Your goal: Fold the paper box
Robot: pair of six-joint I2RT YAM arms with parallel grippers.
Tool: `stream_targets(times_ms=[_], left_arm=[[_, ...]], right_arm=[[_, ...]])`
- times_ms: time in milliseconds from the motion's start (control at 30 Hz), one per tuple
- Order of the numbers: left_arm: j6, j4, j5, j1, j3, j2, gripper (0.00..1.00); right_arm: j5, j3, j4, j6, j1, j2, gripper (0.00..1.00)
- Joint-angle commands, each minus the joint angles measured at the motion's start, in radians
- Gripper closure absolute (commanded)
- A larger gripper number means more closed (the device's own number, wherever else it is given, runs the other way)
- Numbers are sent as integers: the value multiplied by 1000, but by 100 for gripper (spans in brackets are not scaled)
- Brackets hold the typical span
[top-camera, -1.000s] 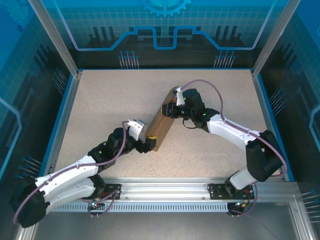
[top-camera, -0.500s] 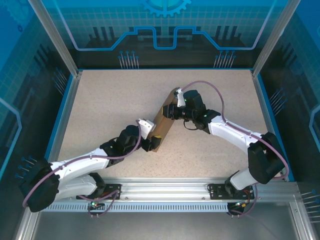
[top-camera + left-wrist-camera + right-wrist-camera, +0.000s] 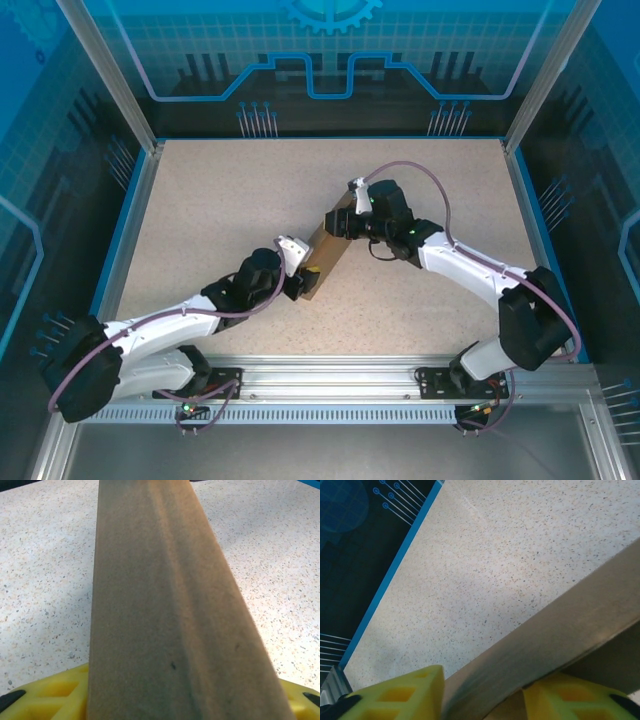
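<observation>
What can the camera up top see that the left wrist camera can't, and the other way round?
Top camera: both arms whole, with the left gripper at the near end of the paper box and the right gripper at its far end.
Left wrist camera: a close-up of a long crease running down the cardboard, with yellow fingers on either side.
Both: the brown box and the speckled table.

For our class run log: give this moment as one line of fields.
paper box: folded narrow, lying diagonal | left gripper: grips near end | right gripper: opens at far end
</observation>
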Motion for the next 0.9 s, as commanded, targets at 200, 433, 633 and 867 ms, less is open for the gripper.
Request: stream_targets(times_ms=[200, 433, 633, 867], left_arm=[[199, 10, 238, 160, 54, -3, 53], [257, -15, 480, 330, 123, 35, 54], [337, -123, 646, 432, 233, 89, 56], [544, -385, 838, 526, 359, 121, 57]], right_arm=[[-4, 125, -291, -246, -33, -25, 35], [-40, 276, -407, -505, -111, -34, 30], [-40, 338, -387, -681, -193, -44, 28], [-166, 360, -363, -801, -347, -51, 28]])
